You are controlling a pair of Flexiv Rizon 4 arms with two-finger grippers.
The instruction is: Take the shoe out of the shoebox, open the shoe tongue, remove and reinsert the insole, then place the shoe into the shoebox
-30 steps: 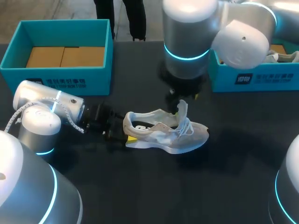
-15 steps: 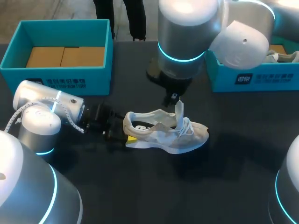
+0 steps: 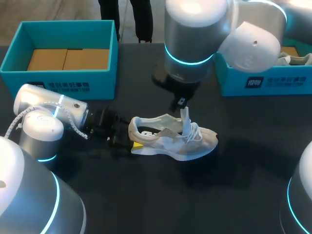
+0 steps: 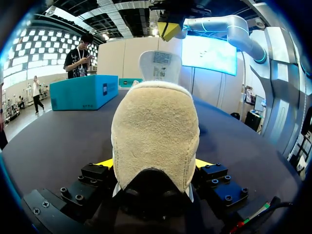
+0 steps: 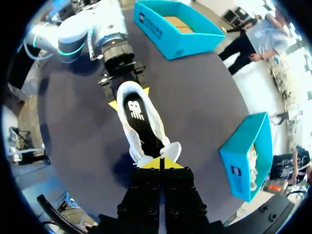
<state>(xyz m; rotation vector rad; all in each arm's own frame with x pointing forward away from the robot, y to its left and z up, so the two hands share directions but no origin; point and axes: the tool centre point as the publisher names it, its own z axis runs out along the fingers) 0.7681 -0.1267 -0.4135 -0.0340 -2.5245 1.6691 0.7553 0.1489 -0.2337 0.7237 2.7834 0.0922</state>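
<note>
A white and grey shoe (image 3: pixel 170 137) lies on its sole mid-table, toe to the right. My left gripper (image 3: pixel 127 140) comes in low from the left, and its yellow fingertips (image 4: pixel 105 163) press both sides of the tan heel (image 4: pixel 156 131). My right gripper (image 3: pixel 181 105) hangs over the shoe's middle, shut just above the top of the tongue (image 3: pixel 185 117), which stands upright. From the right wrist, the shut gripper (image 5: pixel 160 163) sits at the tongue (image 5: pixel 170 148). The dark insole (image 5: pixel 141 119) lies exposed inside the shoe.
An open teal shoebox (image 3: pixel 63 73) with a cardboard floor stands at the back left. A second teal box (image 3: pixel 263 80) at the back right holds another shoe (image 3: pixel 295 59). Dark tabletop spreads in front of the shoe.
My right gripper has shut and shifted slightly up and left, and the tongue has gone from a lean to upright. The left gripper and shoe have stayed put.
</note>
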